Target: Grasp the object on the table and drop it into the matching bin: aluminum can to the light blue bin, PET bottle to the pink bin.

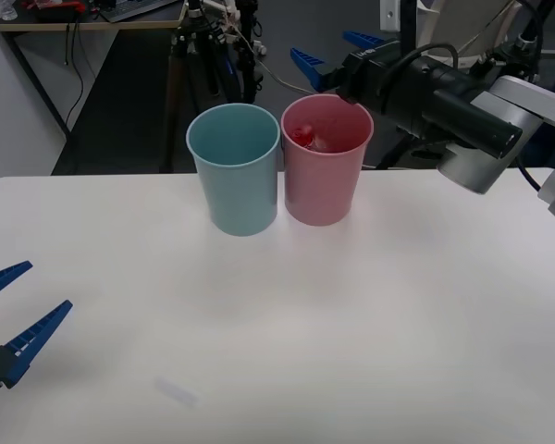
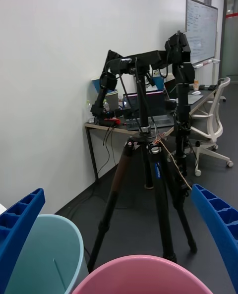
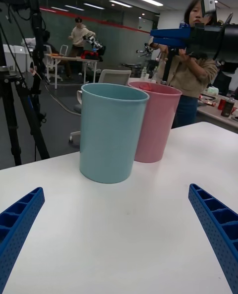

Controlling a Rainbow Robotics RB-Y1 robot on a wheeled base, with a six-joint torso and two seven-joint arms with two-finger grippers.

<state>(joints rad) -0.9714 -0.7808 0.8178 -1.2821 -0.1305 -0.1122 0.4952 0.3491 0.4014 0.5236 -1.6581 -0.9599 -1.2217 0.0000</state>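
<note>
The PET bottle lies inside the pink bin; its red cap and a bit of clear body show below the rim. My right gripper hangs open just above and behind that bin, holding nothing. In the right wrist view the pink bin's rim sits below my right gripper. The light blue bin stands touching the pink one on its left. My left gripper hangs open well above the table at the near left. From the left wrist view I see both the light blue bin and the pink bin.
A black tripod stands on the floor just beyond the table's far edge, behind the bins. The light blue bin's rim shows beside the pink one. White tabletop stretches between my left gripper and the bins.
</note>
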